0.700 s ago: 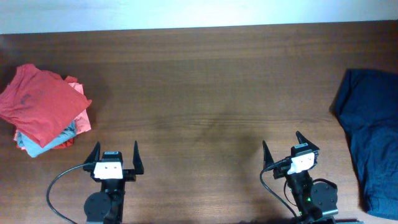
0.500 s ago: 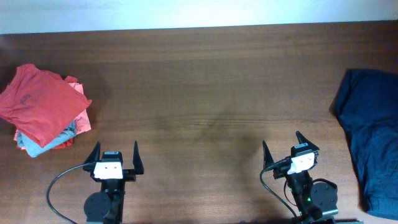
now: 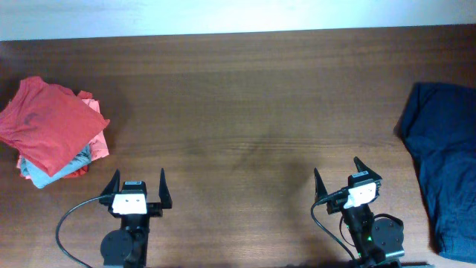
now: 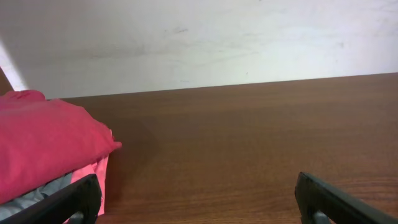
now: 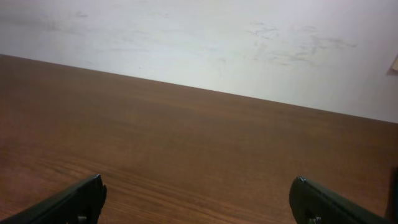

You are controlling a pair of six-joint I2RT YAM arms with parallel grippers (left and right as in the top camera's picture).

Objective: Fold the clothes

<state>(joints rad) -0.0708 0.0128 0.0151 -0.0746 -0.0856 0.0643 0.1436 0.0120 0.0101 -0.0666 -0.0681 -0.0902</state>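
The dark navy-blue garment (image 3: 445,164) lies wrinkled and unfolded at the table's right edge in the overhead view, partly cut off by the frame. My right gripper (image 3: 336,173) is open and empty near the front edge, well to the left of the garment. My left gripper (image 3: 138,180) is open and empty near the front left. In the left wrist view my left gripper (image 4: 199,200) has its jaws wide apart over bare wood. In the right wrist view my right gripper (image 5: 198,200) is likewise wide apart, and a sliver of the navy garment (image 5: 394,186) shows at the right edge.
A stack of folded red, coral and light-blue garments (image 3: 52,126) sits at the table's left side, and shows in the left wrist view (image 4: 43,146). A pale wall (image 4: 199,37) runs behind the table's far edge.
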